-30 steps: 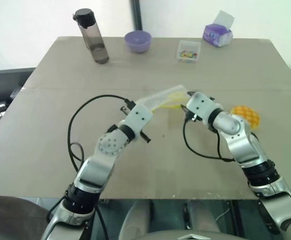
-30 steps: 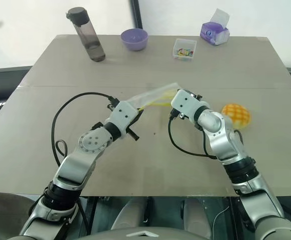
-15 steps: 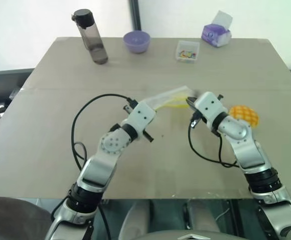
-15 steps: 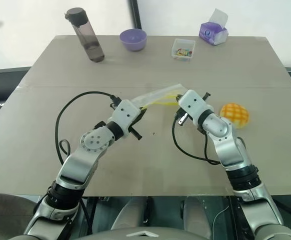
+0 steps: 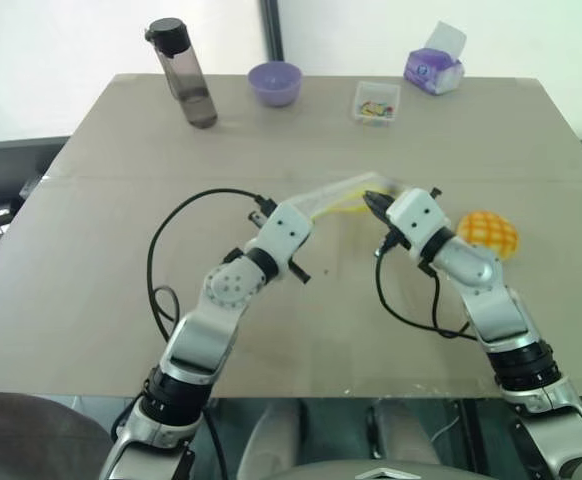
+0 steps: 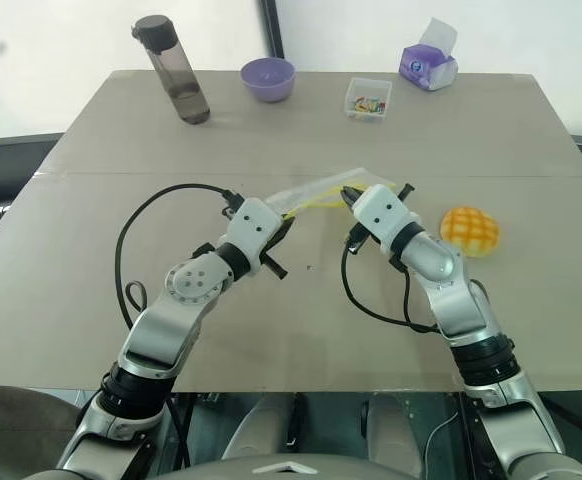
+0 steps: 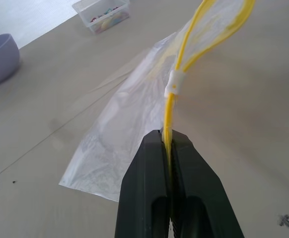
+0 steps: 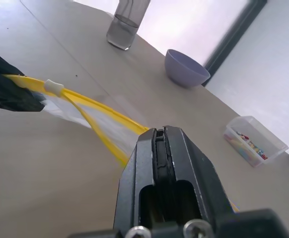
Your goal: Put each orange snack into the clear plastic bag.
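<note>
The clear plastic bag [image 5: 333, 193] lies mid-table, its yellow seal strip [image 7: 170, 106] lifted and parted into a loop at the mouth. My left gripper [image 7: 167, 135] is shut on one end of that strip. My right gripper [image 8: 159, 132] is shut by the strip's other side, at the bag's mouth [image 5: 371, 201]. The two grippers face each other across the bag. The orange snack [image 5: 489, 231], a rounded bun with a grid pattern, rests on the table just right of my right forearm, outside the bag.
Along the table's far edge stand a dark bottle [image 5: 184, 75], a purple bowl [image 5: 274, 82], a small clear box of colourful bits [image 5: 376, 102] and a purple tissue pack [image 5: 434, 68]. Black cables loop off both wrists over the table [image 5: 91, 260].
My right gripper has closed by the bag's yellow strip and turned a little at the wrist. The left gripper has kept its grip and place.
</note>
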Tool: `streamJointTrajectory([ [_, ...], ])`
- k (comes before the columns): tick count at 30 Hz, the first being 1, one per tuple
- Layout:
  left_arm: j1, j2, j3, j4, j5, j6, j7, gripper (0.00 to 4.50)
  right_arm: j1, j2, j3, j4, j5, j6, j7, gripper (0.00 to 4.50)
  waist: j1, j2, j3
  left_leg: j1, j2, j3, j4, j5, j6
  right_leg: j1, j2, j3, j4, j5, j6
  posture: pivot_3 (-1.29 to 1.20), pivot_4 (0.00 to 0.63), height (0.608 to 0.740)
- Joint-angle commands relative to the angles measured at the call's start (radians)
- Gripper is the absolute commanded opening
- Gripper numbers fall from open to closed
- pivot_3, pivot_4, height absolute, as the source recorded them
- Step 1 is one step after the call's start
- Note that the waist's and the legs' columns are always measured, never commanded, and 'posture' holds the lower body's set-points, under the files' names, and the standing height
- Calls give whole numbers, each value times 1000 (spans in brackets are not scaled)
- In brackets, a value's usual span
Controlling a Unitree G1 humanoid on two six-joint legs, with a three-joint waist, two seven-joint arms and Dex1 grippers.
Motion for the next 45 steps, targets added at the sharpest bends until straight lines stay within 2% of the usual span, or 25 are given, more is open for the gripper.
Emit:
streamJointTrajectory([
  [1,-18,-12,23,-25,-4,-13,3,0,-5,-33,-5,4,-29,-35,-8,71,0,0,0,0,0,0,0,0,0,0,0,0,0,0,0,0,150,740],
  [15,11,29,-40,-59,4,-123,-95,0,-78,-11,44,138,-104,-49,-35,71,-21,0,0,1,0,1,1,0,0,0,0,2,3,0,0,0,150,740],
  [20,4,64,-81,-45,35,-187,-131,0,-103,-37,99,179,-174,-98,-26,71,-22,0,0,1,0,3,1,0,0,-2,0,3,6,0,0,0,150,740],
  [22,-10,62,-83,-32,45,-206,-130,0,-119,-71,148,206,-250,-147,-31,71,-22,0,0,1,0,3,1,0,0,-3,0,4,6,0,0,0,150,740],
  [25,-19,49,-76,-22,41,-207,-128,0,-141,-82,178,234,-300,-179,-50,819,-22,0,0,1,0,5,2,0,1,-3,0,5,8,0,0,0,150,740],
  [28,-22,43,-74,-19,42,-200,-126,0,-154,-76,182,248,-318,-190,-66,2270,-23,0,0,1,0,5,2,1,1,-4,0,5,9,0,0,0,150,740],
  [33,-18,36,-64,-11,56,-182,-106,0,-154,-72,170,247,-329,-195,-79,4296,-22,0,0,1,0,5,2,1,1,-4,0,5,9,0,0,0,150,740],
  [34,-16,32,-59,-9,59,-175,-98,0,-153,-70,165,244,-325,-193,-80,4467,-22,0,0,1,0,5,2,1,1,-4,0,5,9,0,0,0,150,740],
  [41,0,5,-38,4,86,-122,-39,0,-156,-60,140,219,-296,-145,-52,4467,-22,0,0,1,0,5,3,1,1,-4,0,5,10,0,0,0,150,740],
  [45,14,-8,-19,12,95,-98,-11,0,-148,-90,114,165,-226,-142,19,4467,-22,0,0,1,0,5,3,1,1,-4,0,5,10,0,0,0,150,740],
])
